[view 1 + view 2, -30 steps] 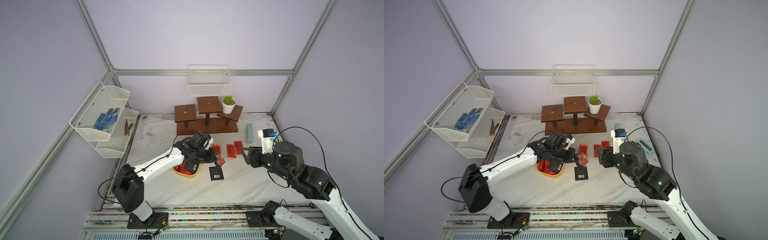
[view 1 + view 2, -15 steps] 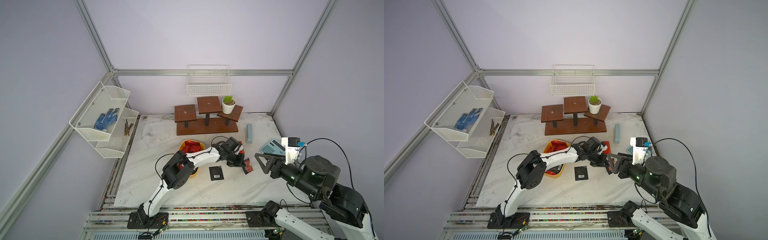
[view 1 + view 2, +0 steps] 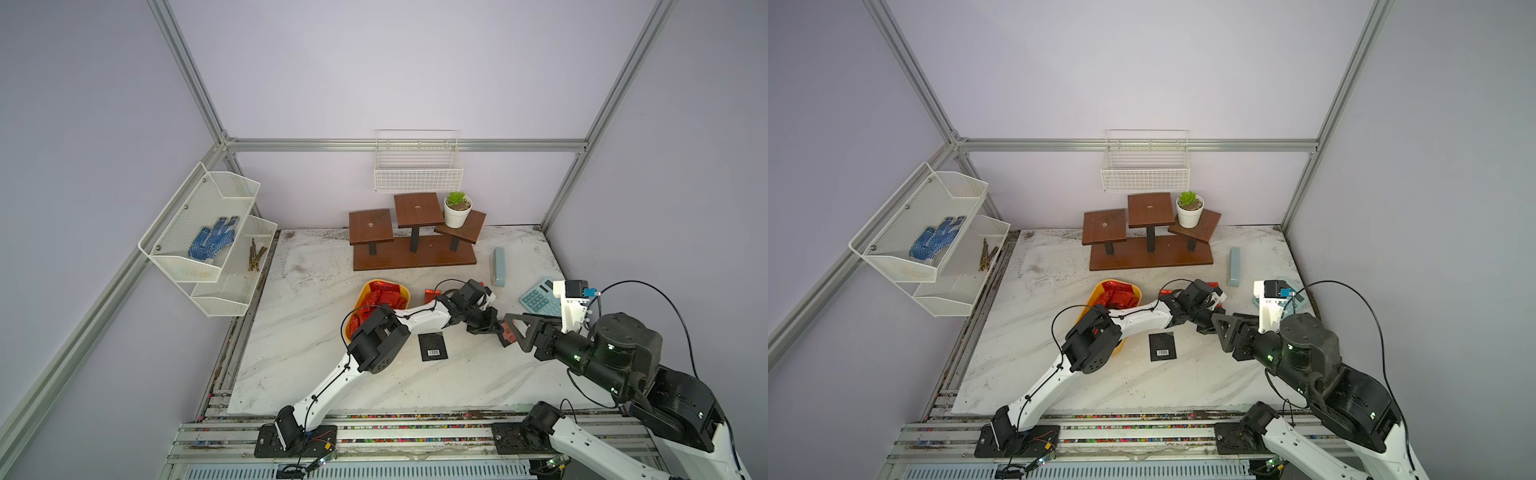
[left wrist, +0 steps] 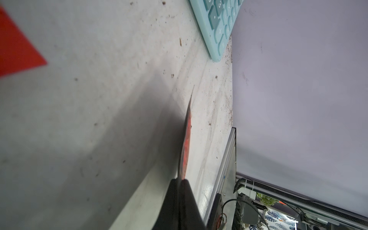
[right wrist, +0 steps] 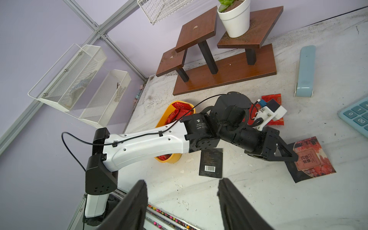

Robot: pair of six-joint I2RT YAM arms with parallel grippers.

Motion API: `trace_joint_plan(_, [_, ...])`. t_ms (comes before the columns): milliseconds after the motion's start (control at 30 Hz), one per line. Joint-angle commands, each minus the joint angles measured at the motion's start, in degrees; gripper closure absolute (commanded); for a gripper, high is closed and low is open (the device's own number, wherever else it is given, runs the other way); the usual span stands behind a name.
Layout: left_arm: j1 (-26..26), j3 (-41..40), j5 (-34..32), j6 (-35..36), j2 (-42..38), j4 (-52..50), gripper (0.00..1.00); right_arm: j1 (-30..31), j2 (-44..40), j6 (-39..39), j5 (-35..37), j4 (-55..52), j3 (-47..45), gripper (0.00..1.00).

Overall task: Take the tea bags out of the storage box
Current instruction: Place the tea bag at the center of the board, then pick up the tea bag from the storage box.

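The yellow storage box [image 3: 362,296] stands mid-table with several red foil tea bags [image 3: 382,297] in it. My left arm crosses above its near end. My left gripper [image 5: 294,158] is shut on the corner of a red-and-black tea bag [image 5: 313,159] low over the table, right of the box. That bag shows edge-on between the fingers [image 4: 175,191] in the left wrist view. My right gripper [image 5: 182,180] is open and empty, close to the held bag in a top view [image 3: 514,334]. A black barcode tea bag [image 3: 433,347] lies flat on the table. Red tea bags [image 5: 271,98] lie behind the left wrist.
A turquoise calculator [image 3: 538,298] lies at the table's right edge, with a pale blue stapler-like block [image 3: 498,261] behind it. A wooden stepped stand [image 3: 413,249] with a potted plant [image 3: 457,210] is at the back. White wire baskets [image 3: 208,232] hang on the left wall.
My left arm has swung from the storage box out to the right with a tea bag in its gripper. My right arm has drawn back to the right, still open.
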Motion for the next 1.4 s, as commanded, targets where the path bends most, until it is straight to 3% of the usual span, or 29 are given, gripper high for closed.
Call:
trace_joint_plan(0, [0.1, 2.7, 0.4, -2.1, 0.1, 3.4, 0.64, -0.3, -0.7, 0.3, -0.6, -0.6, -0.9, 0.38])
trace_joint_plan(33, [0.2, 2.6, -0.1, -2.0, -0.3, 2.8, 0.53, -0.3, -0.8, 0.2, -0.5, -0.6, -1.1, 0.38])
trace_joint_plan(100, [0.1, 1.7, -1.1, -1.1, -1.8, 1.6, 0.44, -0.3, -0.6, 0.1, -0.5, -0.5, -1.2, 0.37])
trace_joint_plan(233, [0.1, -4.4, -3.1, 0.5, -7.9, 0.5, 0.38, -0.3, 0.2, -0.4, -0.2, -0.4, -1.2, 0.37])
trace_joint_plan(600, [-0.2, -38.5, -12.6, 1.0, -35.3, 5.9, 0.4, -0.3, 4.8, -1.5, -3.5, 5.9, -1.7, 0.37])
trace_joint_plan(867, [0.2, -51.1, -24.4, 5.1, -56.3, -9.2, 0.39, -0.3, 8.9, -1.5, -7.4, 12.5, -4.9, 0.41])
trace_joint_plan(1133, [9.0, -62.7, -30.7, 7.9, -75.7, -24.4, 0.36, -0.3, 13.2, -0.5, -13.5, 19.0, -10.0, 0.44])
trace_joint_plan(1367, [18.9, -69.0, -32.7, 12.4, -86.1, -30.8, 0.29, 0.5, 18.5, 1.4, -18.3, 26.9, -16.6, 0.47])
